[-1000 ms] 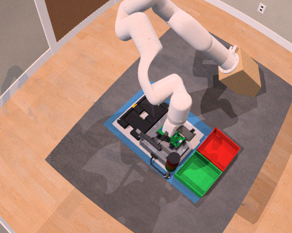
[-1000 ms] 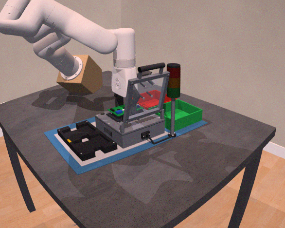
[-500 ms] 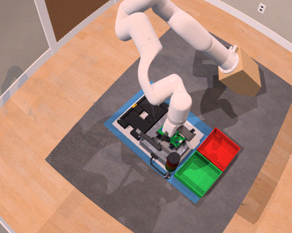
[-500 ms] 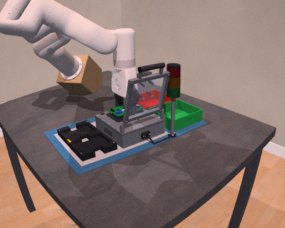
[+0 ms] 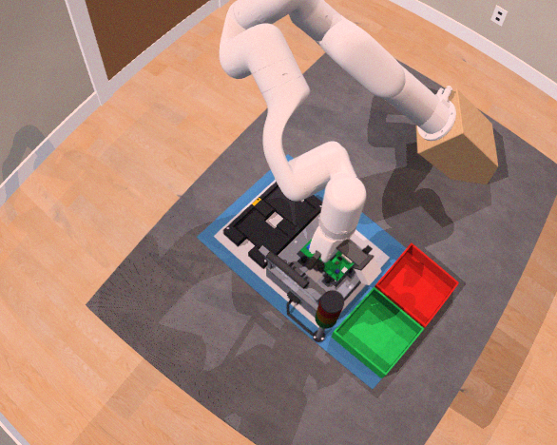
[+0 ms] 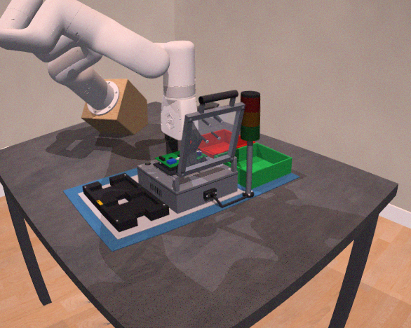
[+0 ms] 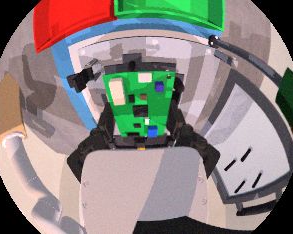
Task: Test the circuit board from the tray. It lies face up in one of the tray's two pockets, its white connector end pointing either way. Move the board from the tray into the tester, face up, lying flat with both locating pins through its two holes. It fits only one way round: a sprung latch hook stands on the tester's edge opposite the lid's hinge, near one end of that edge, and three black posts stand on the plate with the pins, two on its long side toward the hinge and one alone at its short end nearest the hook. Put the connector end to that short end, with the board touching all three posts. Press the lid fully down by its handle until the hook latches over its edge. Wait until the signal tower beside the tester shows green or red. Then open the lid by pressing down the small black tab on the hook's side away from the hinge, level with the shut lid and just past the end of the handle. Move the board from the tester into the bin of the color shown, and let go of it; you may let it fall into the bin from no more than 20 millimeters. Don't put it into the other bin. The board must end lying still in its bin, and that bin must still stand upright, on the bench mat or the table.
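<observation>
The green circuit board (image 5: 338,268) (image 6: 167,158) (image 7: 149,95) is face up between the fingers of my gripper (image 5: 322,262) (image 6: 179,154) (image 7: 140,108), which is shut on its long edges. The board looks level, a little above the black plate on the grey tester (image 6: 198,199). The gap, pins and posts are hidden. A large white part of the board faces the bins' side. The tester's lid (image 6: 212,113) (image 7: 235,135) stands open. The latch with its black tab (image 7: 80,80) is on the side opposite. The signal tower (image 5: 330,306) (image 6: 250,116) is unlit.
The black tray (image 5: 269,234) (image 6: 155,212) beside the tester holds no board. The red bin (image 5: 441,303) (image 7: 75,30) and green bin (image 5: 358,353) (image 6: 269,174) (image 7: 170,15) stand upright and empty past the tester's other end. A cable (image 6: 230,204) joins tester and tower.
</observation>
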